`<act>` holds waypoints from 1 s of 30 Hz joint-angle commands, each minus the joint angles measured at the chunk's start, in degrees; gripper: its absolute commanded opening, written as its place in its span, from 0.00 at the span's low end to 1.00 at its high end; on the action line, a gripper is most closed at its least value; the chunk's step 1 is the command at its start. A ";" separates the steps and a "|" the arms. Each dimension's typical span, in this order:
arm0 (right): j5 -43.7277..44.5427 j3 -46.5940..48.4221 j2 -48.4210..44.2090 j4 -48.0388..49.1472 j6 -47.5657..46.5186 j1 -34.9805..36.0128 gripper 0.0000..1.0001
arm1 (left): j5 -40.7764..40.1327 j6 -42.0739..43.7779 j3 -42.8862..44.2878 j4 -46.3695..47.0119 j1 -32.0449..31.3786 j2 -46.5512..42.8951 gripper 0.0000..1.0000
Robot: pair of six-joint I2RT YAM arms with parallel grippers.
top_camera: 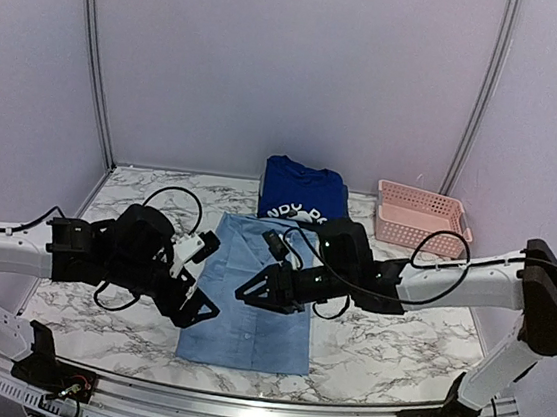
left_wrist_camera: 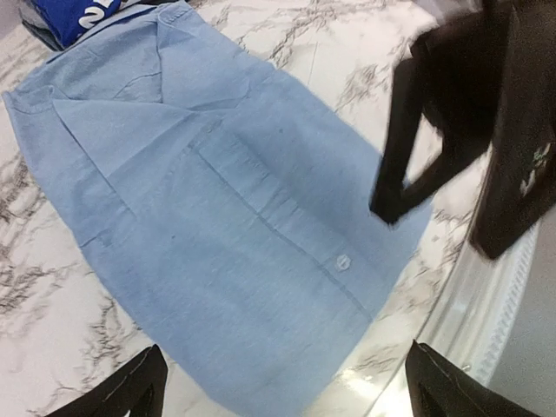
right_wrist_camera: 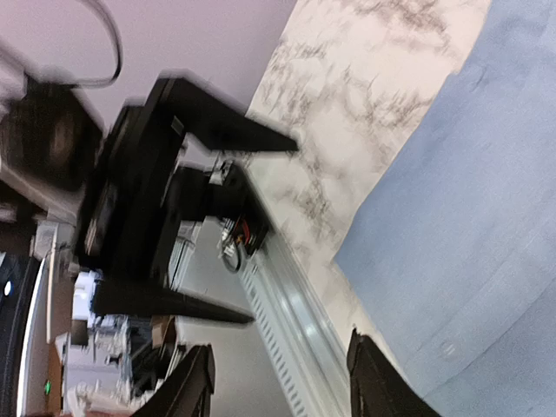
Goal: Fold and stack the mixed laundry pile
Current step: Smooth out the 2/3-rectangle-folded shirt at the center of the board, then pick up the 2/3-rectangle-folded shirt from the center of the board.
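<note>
1. Since the light-blue collared shirt (top_camera: 244,335) lies flat as a narrow panel at centre frame in the top view, I judge the side folds done and the crosswise fold next.
2. Shirt location: on the marble table (top_camera: 394,342), between the two arms, its lower edge close to the table's near edge at the bottom of the frame.
3. Orientation: collar at the upper end, hem at the lower end. The long axis runs top to bottom in the top view. In the left wrist view it runs upper left to lower right, front side up, with a button (left_wrist_camera: 342,261) showing.
4. Royal-blue T-shirt (top_camera: 301,186) sits folded just above the collar and touches or slightly overlaps it. It looks like the start of the stack.
5. Left gripper (top_camera: 205,283) is at the shirt's left edge, lower half. Jaws are spread wide with nothing between them.
6. Right gripper (top_camera: 261,287) hangs over the middle of the shirt. Jaws are parted and, in its wrist view, nothing is pinched. I can't tell whether a fingertip touches the cloth.
7. Next move, my call: each gripper takes a hem corner at the bottom of the frame, both lift evenly, and they lay the hem up toward the collar. Then the bundle goes onto the T-shirt.
8. Risk: uneven lift skews the fold or opens the tucked sides.
9. Pink basket (top_camera: 407,228) at upper right is well clear of the work.
</note>
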 commanded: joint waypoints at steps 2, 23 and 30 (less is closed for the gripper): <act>3.47 11.24 8.17 -20.70 -15.38 -3.32 0.46 | -18.00 18.33 -1.83 -7.13 -9.50 -0.08 0.99; 2.74 26.21 30.48 -24.24 -28.81 -10.51 0.18 | -35.85 37.16 -3.04 14.78 -28.38 23.45 0.63; 2.75 22.31 31.58 -23.02 -29.67 -10.50 0.16 | -39.59 37.63 -1.91 18.02 -28.65 26.87 0.34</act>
